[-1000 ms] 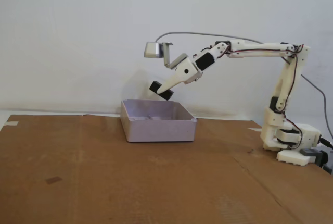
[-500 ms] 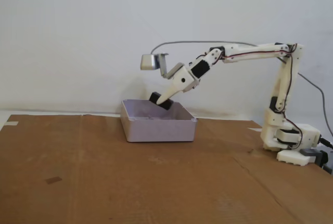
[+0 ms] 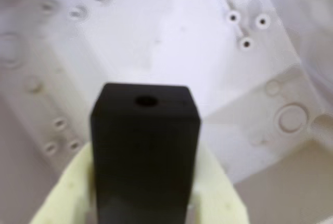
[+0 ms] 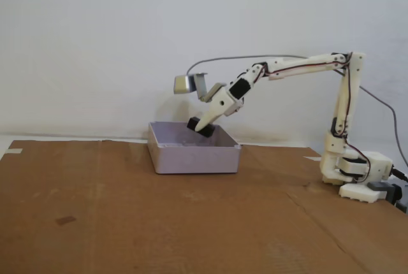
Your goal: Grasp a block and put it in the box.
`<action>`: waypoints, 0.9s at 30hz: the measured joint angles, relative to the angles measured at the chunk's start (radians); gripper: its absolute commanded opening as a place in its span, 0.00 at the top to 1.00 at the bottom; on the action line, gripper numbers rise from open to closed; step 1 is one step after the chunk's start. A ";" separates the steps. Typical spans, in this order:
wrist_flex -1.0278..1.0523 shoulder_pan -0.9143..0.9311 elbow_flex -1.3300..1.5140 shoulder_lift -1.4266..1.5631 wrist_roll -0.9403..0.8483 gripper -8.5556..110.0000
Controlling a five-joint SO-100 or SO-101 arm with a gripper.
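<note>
Soft, even, bright light; wrist view blurred and washed out; fixed view sharper.

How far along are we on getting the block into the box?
Pickup is done: the gripper is clamped on the block. In hand: it holds the block just inside the box, with the box floor filling the wrist view. Left: open and release.

block (image 3: 145,151): lower end cut off by wrist view's bottom edge | hand (image 4: 199,127): tip and block in sight above box's front wall in fixed view | box floor: blurred in wrist view
</note>
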 measured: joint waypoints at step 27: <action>-0.167 -0.009 0.000 -0.187 0.000 0.93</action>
